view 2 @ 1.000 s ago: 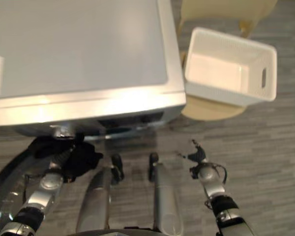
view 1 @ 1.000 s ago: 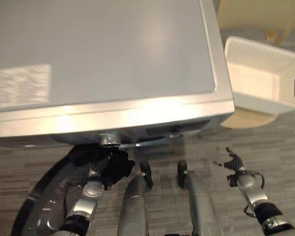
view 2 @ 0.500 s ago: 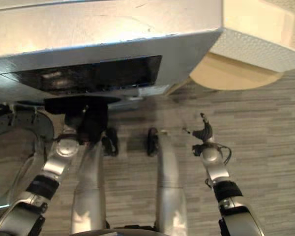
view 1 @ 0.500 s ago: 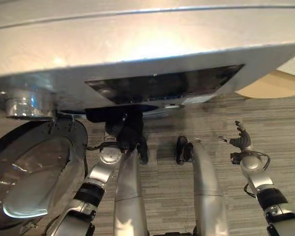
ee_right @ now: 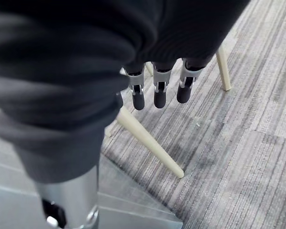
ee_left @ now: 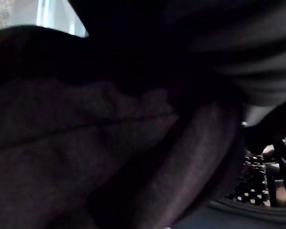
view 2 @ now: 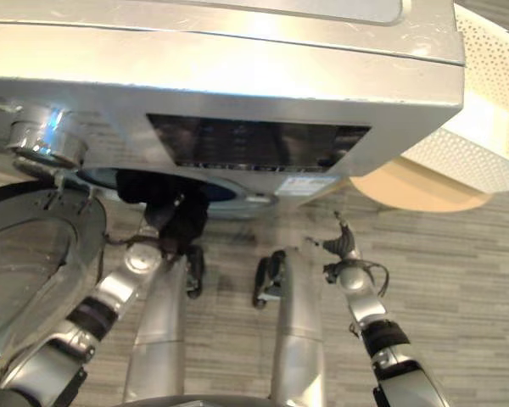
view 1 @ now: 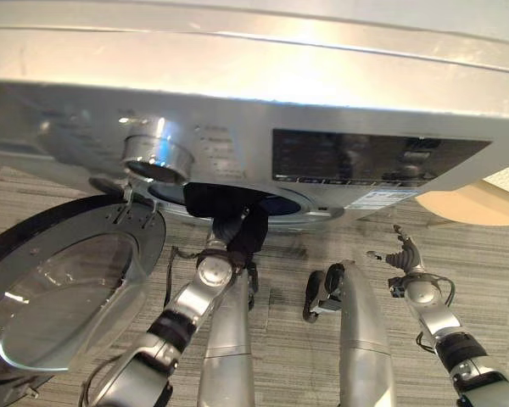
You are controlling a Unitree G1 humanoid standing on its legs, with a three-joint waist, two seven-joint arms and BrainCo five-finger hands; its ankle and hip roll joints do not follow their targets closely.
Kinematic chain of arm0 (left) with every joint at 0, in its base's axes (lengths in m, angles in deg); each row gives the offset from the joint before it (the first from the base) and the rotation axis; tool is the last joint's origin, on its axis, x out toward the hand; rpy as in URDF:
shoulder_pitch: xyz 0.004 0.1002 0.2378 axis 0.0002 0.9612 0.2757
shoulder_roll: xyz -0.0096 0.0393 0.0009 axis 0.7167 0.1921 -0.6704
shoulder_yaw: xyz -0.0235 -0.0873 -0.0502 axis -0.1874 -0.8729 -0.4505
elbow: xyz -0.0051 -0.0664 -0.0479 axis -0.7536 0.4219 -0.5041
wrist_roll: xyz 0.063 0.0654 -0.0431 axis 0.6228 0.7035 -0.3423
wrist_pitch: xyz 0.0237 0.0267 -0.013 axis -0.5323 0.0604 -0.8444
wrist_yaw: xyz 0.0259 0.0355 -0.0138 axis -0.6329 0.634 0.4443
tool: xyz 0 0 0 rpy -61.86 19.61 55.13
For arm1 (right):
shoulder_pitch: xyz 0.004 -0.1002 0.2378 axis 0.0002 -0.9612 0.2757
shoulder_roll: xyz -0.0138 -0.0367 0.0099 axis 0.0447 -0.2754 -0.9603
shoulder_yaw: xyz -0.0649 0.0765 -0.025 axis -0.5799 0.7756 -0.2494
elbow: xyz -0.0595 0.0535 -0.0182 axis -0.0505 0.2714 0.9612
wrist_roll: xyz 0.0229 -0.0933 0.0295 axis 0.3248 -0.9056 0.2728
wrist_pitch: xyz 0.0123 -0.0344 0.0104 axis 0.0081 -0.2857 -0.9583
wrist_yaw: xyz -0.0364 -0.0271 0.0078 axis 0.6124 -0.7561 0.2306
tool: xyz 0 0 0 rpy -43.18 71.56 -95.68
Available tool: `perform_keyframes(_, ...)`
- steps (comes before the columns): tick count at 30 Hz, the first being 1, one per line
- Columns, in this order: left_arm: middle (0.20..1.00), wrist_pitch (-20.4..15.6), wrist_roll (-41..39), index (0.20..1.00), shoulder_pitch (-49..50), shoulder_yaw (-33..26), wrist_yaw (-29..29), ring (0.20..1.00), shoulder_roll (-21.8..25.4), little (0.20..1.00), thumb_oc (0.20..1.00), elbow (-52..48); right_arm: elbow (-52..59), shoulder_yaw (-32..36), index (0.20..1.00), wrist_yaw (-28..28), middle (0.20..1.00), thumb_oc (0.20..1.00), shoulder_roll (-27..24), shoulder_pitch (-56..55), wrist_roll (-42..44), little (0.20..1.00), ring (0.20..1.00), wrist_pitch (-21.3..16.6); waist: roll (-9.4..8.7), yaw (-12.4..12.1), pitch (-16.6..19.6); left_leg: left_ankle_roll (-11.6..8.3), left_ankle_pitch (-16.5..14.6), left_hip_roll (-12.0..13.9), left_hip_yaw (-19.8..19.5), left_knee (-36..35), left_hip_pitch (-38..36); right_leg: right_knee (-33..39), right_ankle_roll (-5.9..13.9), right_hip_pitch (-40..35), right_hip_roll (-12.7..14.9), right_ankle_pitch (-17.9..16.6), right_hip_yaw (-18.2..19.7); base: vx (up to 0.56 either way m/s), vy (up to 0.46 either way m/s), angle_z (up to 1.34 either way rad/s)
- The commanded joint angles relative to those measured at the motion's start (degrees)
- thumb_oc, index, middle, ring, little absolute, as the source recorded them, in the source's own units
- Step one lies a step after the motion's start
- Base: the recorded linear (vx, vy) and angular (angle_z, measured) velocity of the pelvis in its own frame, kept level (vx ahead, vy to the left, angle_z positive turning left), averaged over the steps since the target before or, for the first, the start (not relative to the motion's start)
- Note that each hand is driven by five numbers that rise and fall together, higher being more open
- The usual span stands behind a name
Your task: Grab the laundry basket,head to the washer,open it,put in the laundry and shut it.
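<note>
While washer (view 1: 237, 102) door (view 1: 59, 297) stands open, left hand (view 1: 237, 242) pushes dark laundry (view 1: 225, 203) into drum mouth; its fingers hidden, cannot tell. Right hand (view 1: 405, 259) idle, fingers relaxed. Basket (view 2: 483, 127) beside washer. Left: release, shut door.

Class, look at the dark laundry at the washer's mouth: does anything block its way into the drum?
Nothing visible does. The door hangs swung open to the side, and the dark laundry carried by the left hand already sits in the washer's opening.
</note>
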State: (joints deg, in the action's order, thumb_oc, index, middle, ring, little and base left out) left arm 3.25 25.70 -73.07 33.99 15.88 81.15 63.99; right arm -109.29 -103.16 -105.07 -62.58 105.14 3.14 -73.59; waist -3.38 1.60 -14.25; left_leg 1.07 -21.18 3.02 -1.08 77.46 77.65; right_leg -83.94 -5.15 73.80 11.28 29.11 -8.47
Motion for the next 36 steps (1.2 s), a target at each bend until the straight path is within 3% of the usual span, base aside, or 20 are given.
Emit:
perform_keyframes(1,0.200,-2.6,5.4,0.200,-9.9,0.3,4.0,0.200,2.2,0.200,0.200,-0.2,1.9,0.1,1.000,-0.8,1.000,1.000,-1.6,0.2,0.4,1.000,1.000,-2.3,-0.42,1.8,0.6,4.10,-3.1,-0.5,0.2,-0.8,0.5,7.6,1.03,-0.3,-0.8,-1.0,5.0,-0.02,0.010,0.08)
perform_keyframes(2,0.200,-2.7,5.4,0.200,-10.1,0.4,4.0,0.200,2.2,0.200,0.200,-0.1,1.9,0.2,1.000,-0.8,1.000,1.000,-1.6,0.3,0.4,1.000,1.000,-2.3,-0.43,1.8,0.5,4.10,-3.1,-0.5,0.2,-0.7,0.6,7.6,1.02,-0.2,-0.8,-1.0,5.0,-0.04,0.026,0.20)
perform_keyframes(5,0.200,-2.2,9.1,0.200,-28.5,4.2,8.7,0.200,8.1,0.200,0.200,6.0,5.3,-1.0,1.000,-0.2,1.000,1.000,-3.9,0.9,1.5,1.000,1.000,-4.6,0.04,4.3,1.7,3.47,-2.5,-0.4,0.2,-0.3,4.8,7.5,1.12,3.5,-1.4,-1.7,5.7,-0.03,0.023,0.13)
perform_keyframes(6,0.200,-2.3,9.0,0.200,-28.8,4.3,8.7,0.200,8.0,0.200,0.200,6.2,5.3,-0.9,1.000,-0.2,1.000,1.000,-3.8,1.0,1.5,1.000,1.000,-4.5,-0.03,4.2,1.7,3.46,-2.5,-0.4,0.2,-0.2,4.9,7.4,1.13,3.7,-1.4,-1.7,5.7,-0.01,0.030,-0.10)
perform_keyframes(8,0.200,-0.9,16.2,0.200,-42.4,10.5,12.5,0.200,13.1,0.200,0.200,10.7,7.7,-1.3,1.000,1.0,1.000,1.000,-4.9,-0.5,1.8,1.000,1.000,-7.3,0.62,5.7,2.1,3.11,-2.4,-0.1,0.1,0.9,7.4,6.6,1.54,5.9,-1.6,-2.3,6.1,0.01,0.023,-0.12)
perform_keyframes(14,0.200,1.7,24.8,0.200,-50.9,16.5,17.9,0.200,15.9,0.200,0.200,12.8,8.4,-2.1,1.000,0.8,1.000,1.000,-5.7,-2.0,2.1,1.000,1.000,-10.1,1.08,6.6,2.0,2.87,-2.2,0.4,-0.1,1.4,9.0,6.5,2.45,7.1,-1.6,-3.5,6.2,0.00,0.001,-0.01)
perform_keyframes(15,0.376,3.3,28.3,0.376,-52.6,19.6,16.5,0.376,16.2,0.376,0.376,14.4,7.8,-2.3,1.000,0.8,1.000,1.000,-6.3,-2.0,2.6,1.000,1.000,-10.5,1.12,6.7,1.9,2.85,-2.0,0.4,-0.3,1.5,9.3,6.8,2.86,7.2,-1.7,-4.0,6.3,0.00,0.000,0.00)
perform_keyframes(16,1.000,4.0,30.0,1.000,-52.9,20.7,14.8,1.000,16.2,1.000,1.000,15.6,7.5,-2.1,1.000,1.0,1.000,1.000,-6.5,-2.3,2.9,1.000,1.000,-10.5,1.09,6.7,1.9,2.87,-1.9,0.3,-0.3,1.6,9.6,6.8,2.98,7.3,-1.8,-4.2,6.3,0.00,0.000,0.00)
perform_keyframes(23,1.000,5.5,34.6,1.000,-48.9,21.7,0.0,1.000,12.4,1.000,1.000,23.5,6.7,-2.0,1.000,3.7,1.000,1.000,-7.3,-1.6,3.3,1.000,1.000,-8.2,0.26,6.1,2.2,2.99,-1.8,0.0,-0.6,2.2,9.4,5.6,3.19,7.7,-2.3,-4.2,6.4,0.00,0.000,0.00)
perform_keyframes(27,1.000,5.5,33.5,1.000,-46.0,19.5,-2.0,1.000,12.2,1.000,1.000,22.2,6.3,-2.0,1.000,4.4,1.000,1.000,-7.6,-1.1,3.6,1.000,1.000,-7.4,0.07,5.5,2.1,2.99,-1.9,-0.1,-0.6,2.5,9.0,5.2,3.24,7.6,-2.3,-4.2,6.4,0.00,0.000,0.00)
perform_keyframes(32,1.000,3.8,21.7,1.000,-38.4,11.4,-0.1,1.000,10.9,1.000,1.000,19.5,5.0,-2.2,1.000,4.7,1.000,1.000,-6.2,-0.7,3.7,1.000,1.000,-5.6,-0.36,4.4,2.0,2.94,-1.5,-0.2,-0.5,1.8,8.4,5.2,3.02,7.2,-1.8,-4.1,6.0,-0.01,-0.002,0.00)
perform_keyframes(36,1.000,3.6,18.7,1.000,-36.6,9.2,1.7,1.000,10.5,1.000,1.000,18.3,3.9,-2.4,1.000,4.0,1.000,1.000,-5.1,0.0,2.9,1.000,1.000,-4.9,-0.34,4.0,2.2,2.93,-1.2,-0.3,-0.6,1.0,8.3,5.8,2.95,7.0,-1.7,-4.0,5.7,-0.02,-0.004,0.07)
